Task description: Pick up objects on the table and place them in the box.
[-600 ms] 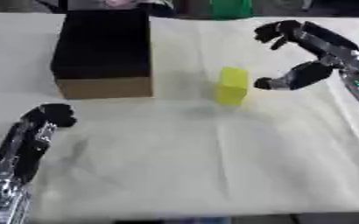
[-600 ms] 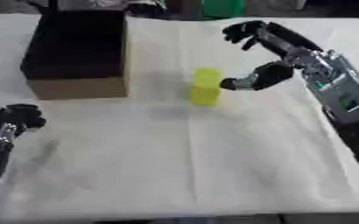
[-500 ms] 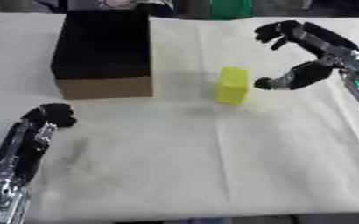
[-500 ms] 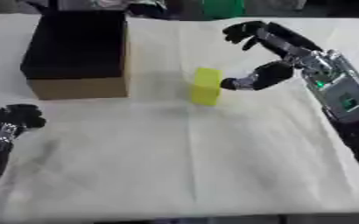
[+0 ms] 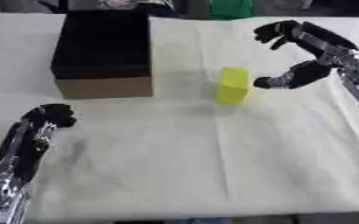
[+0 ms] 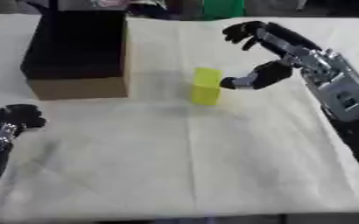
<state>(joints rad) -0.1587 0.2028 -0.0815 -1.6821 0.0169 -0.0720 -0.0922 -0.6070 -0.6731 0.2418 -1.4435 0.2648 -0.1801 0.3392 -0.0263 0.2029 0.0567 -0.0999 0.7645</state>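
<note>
One yellow block (image 5: 233,85) stands upright on the white-covered surface (image 5: 213,166), just right of the box (image 5: 103,50), a cardboard carton with a dark inside sitting at the far left of the cloth. Right hand (image 5: 301,72) is up beside the block on its right, spread wide, thumb tip (image 6: 230,82) just beside the block's right face while the fingers (image 5: 271,31) arch high above and behind it; nothing in its grasp. I can't tell whether the thumb actually touches the block. Left hand (image 5: 51,116) lies low near the lower left corner, fingers together and curled over, holding nothing, well apart from the block. Something green (image 5: 230,8) shows at the far edge beyond the cloth.
</note>
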